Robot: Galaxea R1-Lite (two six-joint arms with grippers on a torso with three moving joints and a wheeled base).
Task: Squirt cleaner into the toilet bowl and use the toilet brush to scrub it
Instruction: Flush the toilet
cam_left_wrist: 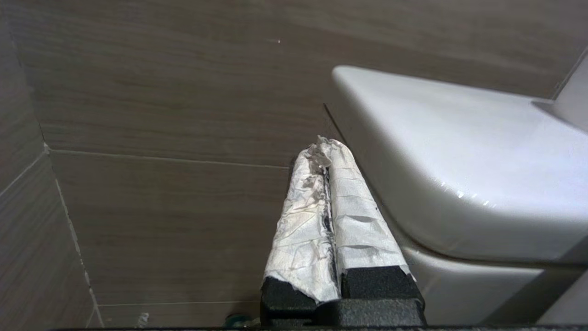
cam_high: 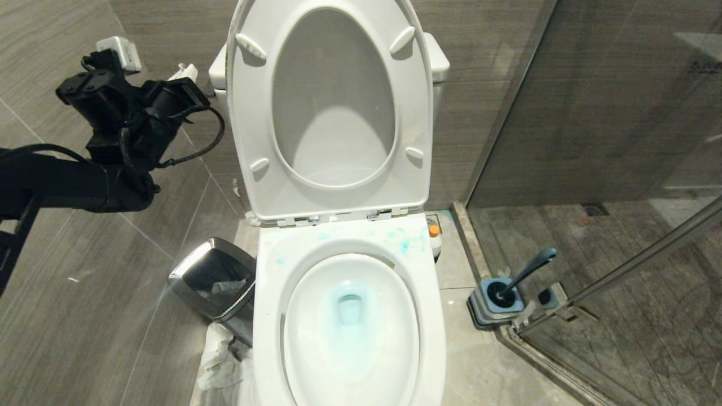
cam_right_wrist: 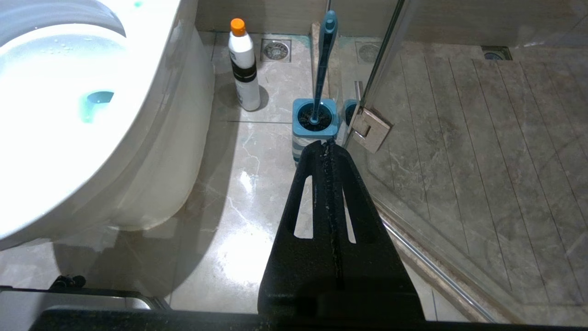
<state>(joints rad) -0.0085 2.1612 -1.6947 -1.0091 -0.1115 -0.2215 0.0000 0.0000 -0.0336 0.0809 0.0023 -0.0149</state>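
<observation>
**Left arm up by the tank, brush parked**

We see the toilet bowl point(cam_high: 350, 316) w/ seat and lid raised; blue cleaner point(cam_high: 350, 307) pools in the drain, splashes on the back rim. Cleaner bottle point(cam_right_wrist: 243, 69), white w/ orange cap, stands on the floor betw. bowl and brush holder point(cam_right_wrist: 314, 124). Toilet brush point(cam_right_wrist: 324, 59) sits upright in the holder, near the glass door. Left gripper point(cam_left_wrist: 326, 156), paper-wrapped fingers together, empty, beside the tank point(cam_left_wrist: 459, 170). Right gripper point(cam_right_wrist: 328, 147) fingers together, low, pointing at the holder. Bin point(cam_high: 211, 276) left of bowl.
</observation>
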